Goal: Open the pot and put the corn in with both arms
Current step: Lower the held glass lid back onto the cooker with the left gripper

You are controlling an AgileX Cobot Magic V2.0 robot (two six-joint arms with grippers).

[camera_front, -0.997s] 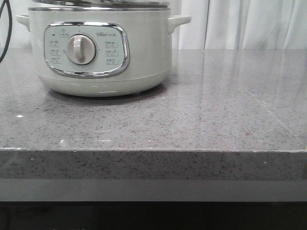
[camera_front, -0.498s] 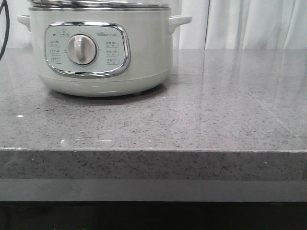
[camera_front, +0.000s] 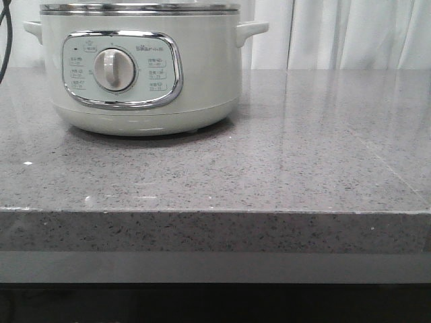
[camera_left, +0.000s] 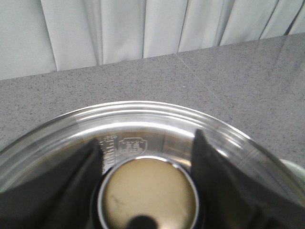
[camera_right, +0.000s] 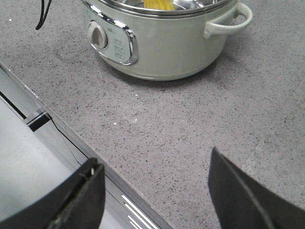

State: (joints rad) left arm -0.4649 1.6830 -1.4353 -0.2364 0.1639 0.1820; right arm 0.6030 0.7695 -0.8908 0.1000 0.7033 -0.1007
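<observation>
Yellow corn (camera_right: pixel 157 4) lies inside the pot (camera_right: pixel 167 45); left gripper (camera_left: pixel 147 191) straddles the lid knob (camera_left: pixel 150 193) with open jaws, right gripper (camera_right: pixel 155 191) spread at five o'clock.

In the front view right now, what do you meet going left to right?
Black cable → pot's left handle → control panel with dial → pot's right handle → bare grey countertop before white curtains.

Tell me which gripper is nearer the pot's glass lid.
Left. The left gripper has its jaws on either side of the glass lid's knob. The right gripper is open and empty over the countertop, apart from the pot.
</observation>
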